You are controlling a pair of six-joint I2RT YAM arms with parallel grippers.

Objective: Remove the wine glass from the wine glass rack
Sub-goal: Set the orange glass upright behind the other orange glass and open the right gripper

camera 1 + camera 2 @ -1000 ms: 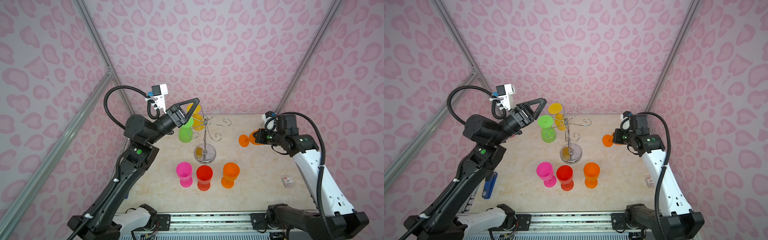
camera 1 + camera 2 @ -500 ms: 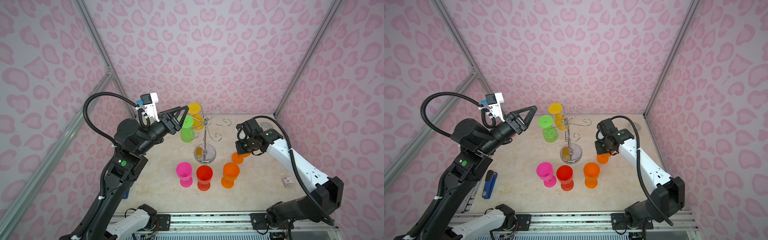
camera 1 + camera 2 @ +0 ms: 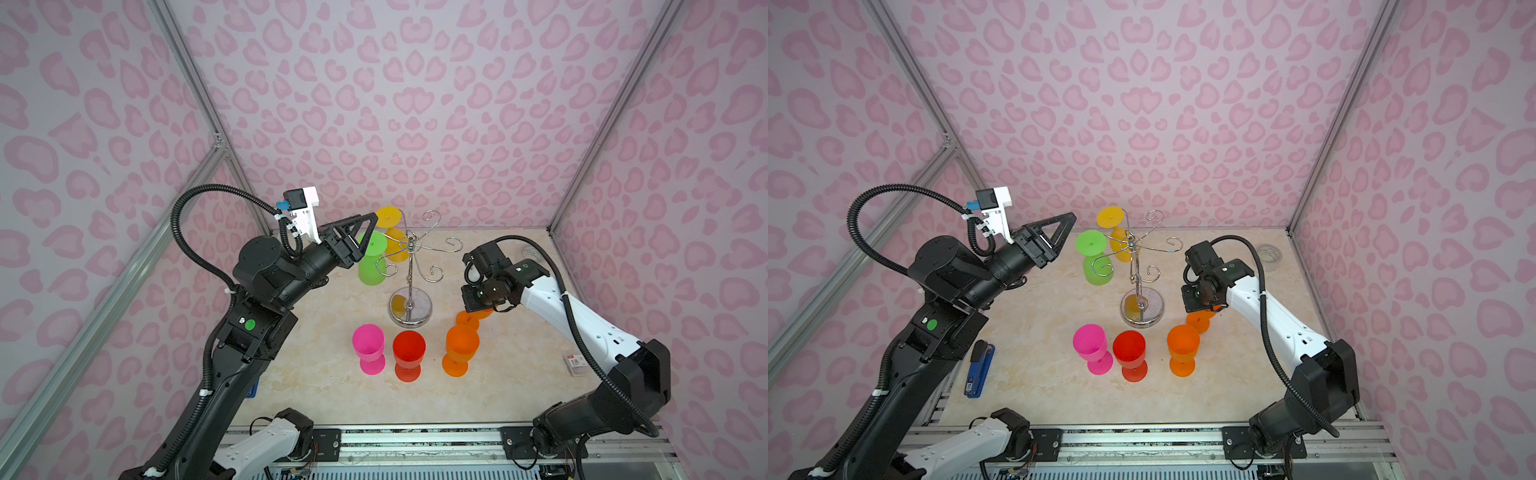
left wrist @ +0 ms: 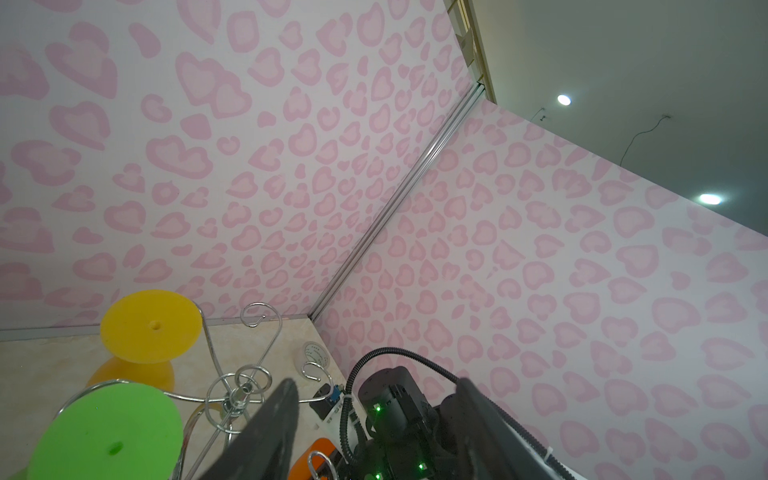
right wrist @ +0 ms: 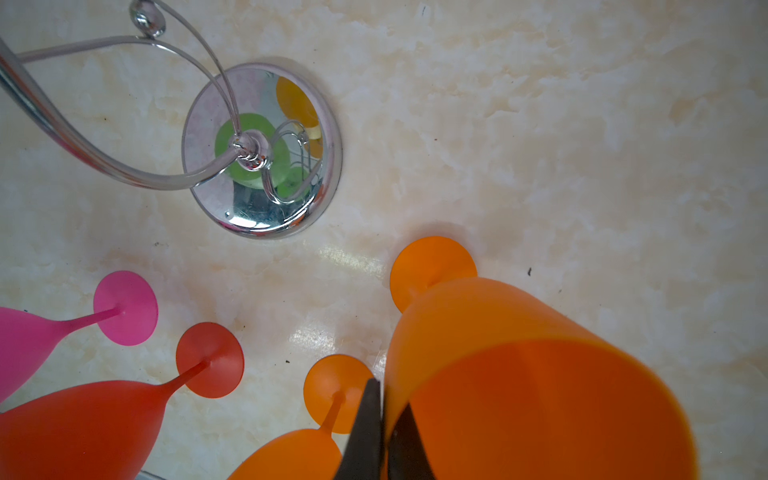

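Note:
The chrome wine glass rack [image 3: 409, 270] [image 3: 1136, 278] stands mid-table on its round mirror base [image 5: 266, 149]. Two glasses hang upside down on its left arms: a green wine glass [image 3: 372, 259] [image 4: 108, 436] and a yellow one [image 3: 390, 232] [image 4: 149, 324]. My left gripper [image 3: 368, 232] [image 3: 1065, 232] [image 4: 374, 384] is open in the air beside the green glass's foot, with nothing between its fingers. My right gripper [image 3: 478, 309] [image 5: 384, 399] points down, shut on the rim of an upright orange wine glass [image 5: 519, 374] [image 3: 1200, 321], whose foot [image 5: 432, 270] is at or just above the table.
Pink [image 3: 368, 340], red [image 3: 409, 347] and orange [image 3: 461, 343] glasses stand in a row in front of the rack. A blue stapler [image 3: 979, 370] lies front left. A tape roll [image 3: 1268, 253] lies at the back right, a small card [image 3: 575, 365] at the right.
My right arm has swung in from the right and lowered the orange glass beside the rack's base. My left gripper moved back and down a little, and is still beside the green glass's foot.

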